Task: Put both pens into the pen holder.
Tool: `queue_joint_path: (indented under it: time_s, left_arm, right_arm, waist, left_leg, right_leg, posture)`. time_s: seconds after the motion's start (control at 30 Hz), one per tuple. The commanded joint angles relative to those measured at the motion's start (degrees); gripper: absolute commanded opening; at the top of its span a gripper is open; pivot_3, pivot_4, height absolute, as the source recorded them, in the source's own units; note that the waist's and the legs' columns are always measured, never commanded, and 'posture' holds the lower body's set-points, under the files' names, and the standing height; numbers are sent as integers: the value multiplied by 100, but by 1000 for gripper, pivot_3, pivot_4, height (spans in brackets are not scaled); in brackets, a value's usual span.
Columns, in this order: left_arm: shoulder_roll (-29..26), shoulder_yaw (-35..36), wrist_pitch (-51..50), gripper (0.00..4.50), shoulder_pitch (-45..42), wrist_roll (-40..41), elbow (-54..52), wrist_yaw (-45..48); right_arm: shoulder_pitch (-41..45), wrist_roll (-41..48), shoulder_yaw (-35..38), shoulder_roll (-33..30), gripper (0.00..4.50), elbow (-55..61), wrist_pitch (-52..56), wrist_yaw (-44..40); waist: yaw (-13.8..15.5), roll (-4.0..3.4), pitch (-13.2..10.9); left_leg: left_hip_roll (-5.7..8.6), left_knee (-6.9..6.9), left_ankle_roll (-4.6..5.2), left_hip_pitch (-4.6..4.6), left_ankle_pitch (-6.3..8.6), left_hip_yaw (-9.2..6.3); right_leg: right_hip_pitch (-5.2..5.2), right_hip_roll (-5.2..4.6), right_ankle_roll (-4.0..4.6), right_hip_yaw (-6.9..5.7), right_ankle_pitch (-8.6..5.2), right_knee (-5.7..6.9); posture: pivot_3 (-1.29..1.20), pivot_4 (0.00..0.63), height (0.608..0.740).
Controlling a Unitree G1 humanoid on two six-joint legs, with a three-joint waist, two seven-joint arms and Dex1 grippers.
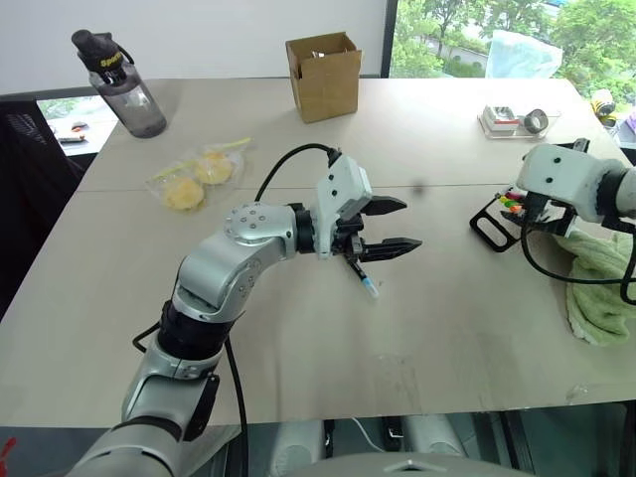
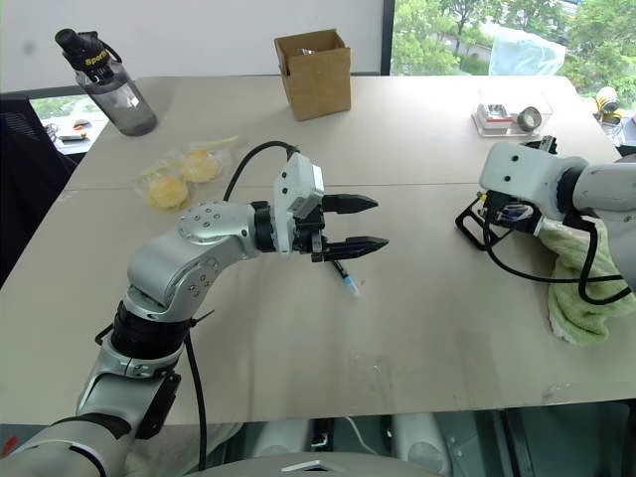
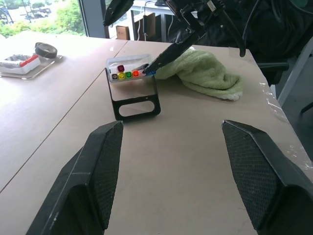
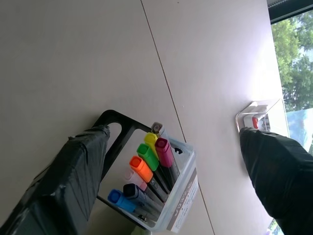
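Daylight over a wide beige table

A pale tabletop (image 1: 447,328) runs across the room, a straight seam crossing it side to side, and daylight pours in from the window (image 1: 497,30) at the far right, green trees showing through the glass. Behind the far edge stands a plain white wall (image 1: 199,35), lit evenly. Off to the left a dark chair (image 1: 30,189) sits beside the table edge, with a second lower surface visible just past it.

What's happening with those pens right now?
Right gripper open over the pen holder. Left gripper open above the table, empty. One pen on the table beneath it. Nothing in the way.
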State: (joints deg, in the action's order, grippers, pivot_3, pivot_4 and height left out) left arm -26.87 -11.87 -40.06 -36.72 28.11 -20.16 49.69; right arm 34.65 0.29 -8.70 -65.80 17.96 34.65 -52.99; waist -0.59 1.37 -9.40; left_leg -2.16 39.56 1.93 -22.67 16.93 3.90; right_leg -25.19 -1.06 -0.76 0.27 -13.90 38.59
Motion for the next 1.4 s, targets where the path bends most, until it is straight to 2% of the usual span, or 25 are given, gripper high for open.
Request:
queue_joint_path:
  time_s: [0.03, 0.23, 0.33, 0.47, 0.6, 0.77, 1.0, 1.17, 1.4]
  left_arm:
    - [-18, 5, 100, 3336, -71, -74, -111, -38]
    - [-54, 36, -106, 3336, 290, -205, -202, -404]
    - [198, 180, -519, 3336, 617, -92, -404, -977]
    - [630, 291, -1298, 3336, 964, -101, -681, -1942]
    - [1023, 218, -1886, 3336, 1165, -289, -943, -2814]
    - [1149, 133, -2504, 3336, 1347, -626, -1116, -3539]
    - [1430, 72, -3081, 3336, 1396, -1282, -1013, -4525]
    - [1592, -95, -3152, 3336, 1373, -1414, -894, -4623]
    - [1837, 20, -2978, 3336, 1167, -1567, -381, -4645]
  right_arm:
    - [187, 248, 470, 192, 4484, 158, 119, 9]
    - [-182, 1570, 1261, 952, 4484, 778, 1063, -141]
    - [-904, 2481, 1854, 1522, 4484, 1033, 1349, -229]
    - [-1787, 2763, 2160, 1748, 4484, 1037, 1173, -198]
    - [-2303, 3137, 2404, 1998, 4484, 1059, 934, -193]
    - [-2953, 2968, 2111, 2043, 4484, 1140, 462, -206]
    - [-3135, 2918, 1810, 2266, 4484, 1228, 320, 173]
    - [-3224, 2911, 1846, 2228, 4484, 1199, 238, 255]
    - [-3312, 2960, 1921, 2233, 4484, 1273, 241, 395]
  waist:
    - [-1, 0, 0]
    - [3, 1, 1]
    - [33, 5, 4]
    - [116, 5, 4]
    - [127, 5, 5]
    - [112, 4, 5]
    - [124, 3, 6]
    - [138, 3, 6]
    - [136, 3, 6]
  left_leg:
    - [0, 1, 0, 0, 0, 0]
    - [0, 6, 0, 3, 0, -2]
    - [-1, 7, 0, 2, 0, -6]
    - [4, 18, 2, -7, 1, -12]
    - [3, 51, 22, -6, 13, -20]
    - [4, 55, 27, 31, 16, -33]
    - [4, 55, 25, 35, 15, -33]
    - [7, 57, 22, 27, 13, -33]
    - [7, 57, 25, 28, 14, -37]
  right_leg:
    - [0, 1, 0, 0, 0, 1]
    - [0, -1, 0, 4, 0, 15]
    - [1, -4, 0, -1, 0, 17]
    - [3, -8, 0, -7, 0, 20]
    - [11, 2, -1, -10, 2, 34]
    - [51, 15, -2, -22, 1, 34]
    - [52, 15, -1, -20, 2, 38]
    - [52, 7, -1, -20, 1, 31]
    - [52, 10, -1, -25, 1, 33]
  posture:
    - [0, 150, 736]
    - [0, 150, 736]
    - [0, 150, 736]
    - [0, 150, 736]
    - [0, 150, 736]
    - [0, 150, 736]
    - [0, 150, 736]
    - [0, 150, 736]
    - [0, 150, 736]
